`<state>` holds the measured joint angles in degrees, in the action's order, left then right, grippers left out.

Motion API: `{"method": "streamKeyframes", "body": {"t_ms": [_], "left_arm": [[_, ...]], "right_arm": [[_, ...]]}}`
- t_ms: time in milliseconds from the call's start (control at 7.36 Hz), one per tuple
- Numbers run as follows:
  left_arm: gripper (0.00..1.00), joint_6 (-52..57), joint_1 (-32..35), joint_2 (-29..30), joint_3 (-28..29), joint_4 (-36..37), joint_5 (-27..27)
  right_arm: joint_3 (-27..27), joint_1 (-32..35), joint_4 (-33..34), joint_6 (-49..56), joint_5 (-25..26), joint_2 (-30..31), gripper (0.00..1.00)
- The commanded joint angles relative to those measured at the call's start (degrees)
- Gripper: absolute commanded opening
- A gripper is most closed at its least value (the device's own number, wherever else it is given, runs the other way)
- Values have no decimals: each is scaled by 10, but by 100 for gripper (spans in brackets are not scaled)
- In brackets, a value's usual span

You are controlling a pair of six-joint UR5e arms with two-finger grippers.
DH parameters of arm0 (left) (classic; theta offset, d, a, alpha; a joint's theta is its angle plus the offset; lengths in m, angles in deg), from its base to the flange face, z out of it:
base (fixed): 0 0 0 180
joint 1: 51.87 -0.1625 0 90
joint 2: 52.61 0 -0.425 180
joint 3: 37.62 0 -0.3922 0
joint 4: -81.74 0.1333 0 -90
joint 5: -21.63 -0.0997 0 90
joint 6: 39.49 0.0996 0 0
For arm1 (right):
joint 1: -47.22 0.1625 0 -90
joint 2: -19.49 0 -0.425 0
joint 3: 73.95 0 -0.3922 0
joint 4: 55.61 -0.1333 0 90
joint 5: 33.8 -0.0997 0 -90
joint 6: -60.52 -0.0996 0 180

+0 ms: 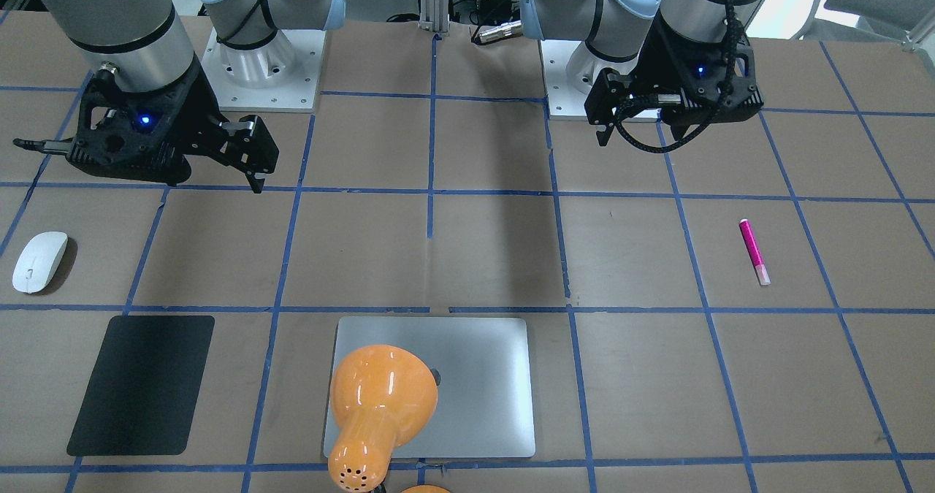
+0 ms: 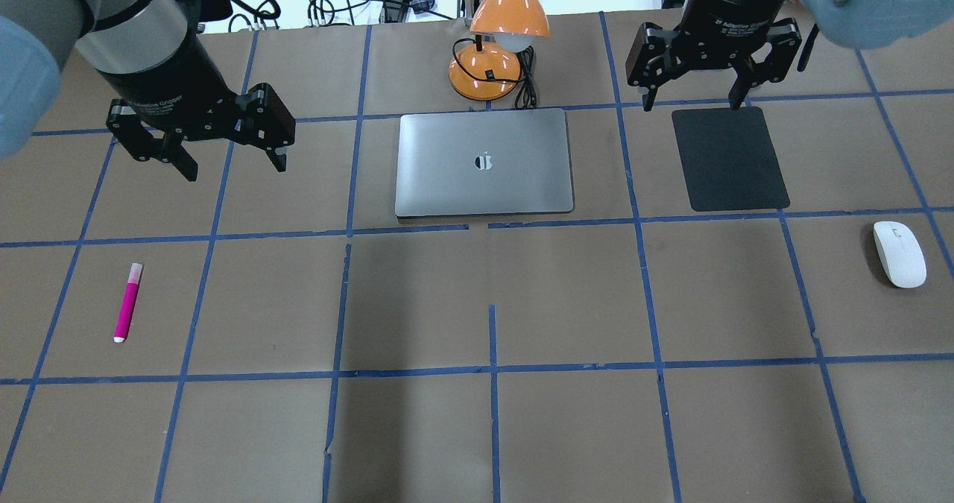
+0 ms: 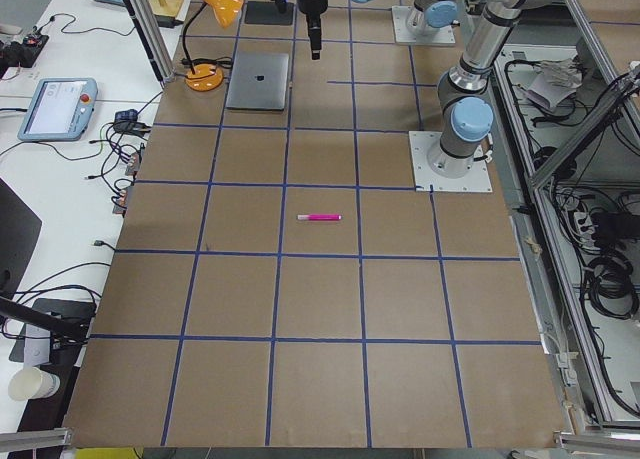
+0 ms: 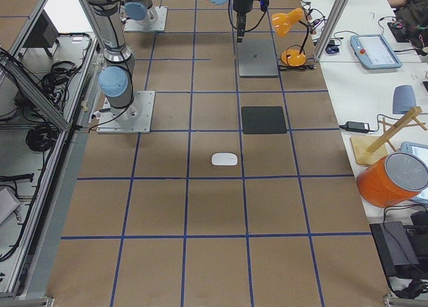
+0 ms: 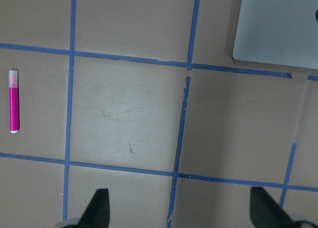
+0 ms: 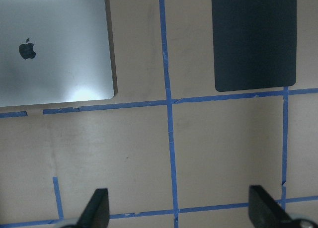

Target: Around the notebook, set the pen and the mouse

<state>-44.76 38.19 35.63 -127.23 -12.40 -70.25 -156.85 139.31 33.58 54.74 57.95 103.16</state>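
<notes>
Brown taped tabletop (image 2: 566, 302): pen (image 2: 127, 302) at left, long axis near-vertical, pale cap upward, below the left gripper (image 2: 235, 169), jaws apart. Mouse (image 2: 899, 253) far right, below-right of the right gripper (image 2: 691, 103), jaws apart. Notebook (image 2: 484, 162) lies upper centre.
</notes>
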Motion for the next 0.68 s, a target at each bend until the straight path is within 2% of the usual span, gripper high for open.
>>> {"method": "streamKeyframes", "body": {"t_ms": [0, 543], "left_arm": [[100, 1, 2, 0, 3, 4, 0], [100, 12, -1, -18, -11, 2, -1]], "right_arm": [[0, 0, -1, 0, 1, 0, 100], [-7, -3, -6, 1, 1, 0, 100]]}}
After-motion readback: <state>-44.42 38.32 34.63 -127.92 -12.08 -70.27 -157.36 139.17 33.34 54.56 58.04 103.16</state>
